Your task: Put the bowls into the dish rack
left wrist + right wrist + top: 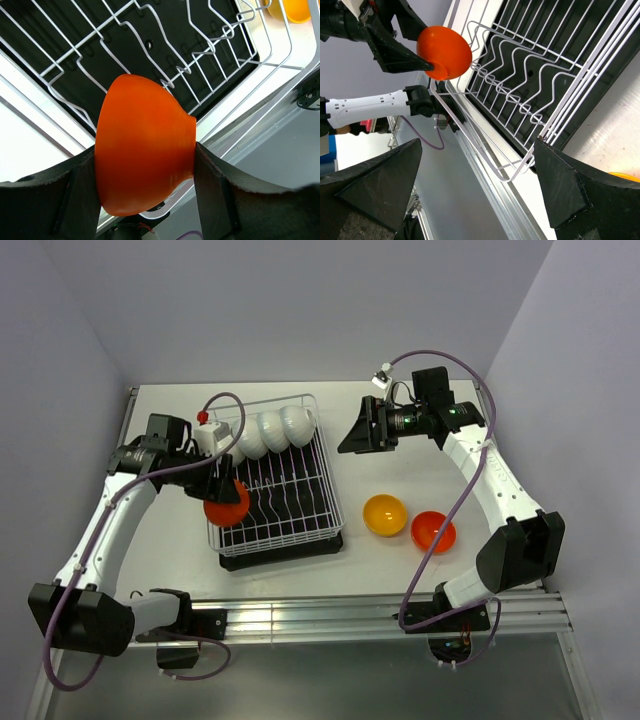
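Note:
My left gripper (226,492) is shut on a red-orange bowl (227,504), holding it on its side just above the front left corner of the white wire dish rack (290,490). In the left wrist view the bowl (142,160) sits between both fingers (75,195), over the rack's prongs (165,60). A row of white bowls (272,430) stands on edge at the rack's back. A yellow-orange bowl (384,514) and another red-orange bowl (433,531) lie on the table to the right. My right gripper (350,438) hangs open and empty beside the rack's right rear.
The rack stands on a black drip tray (280,556). From the right wrist view I look across the rack (535,90) to the held bowl (444,52). The table's near edge is a metal rail (320,615). Grey walls close in on three sides.

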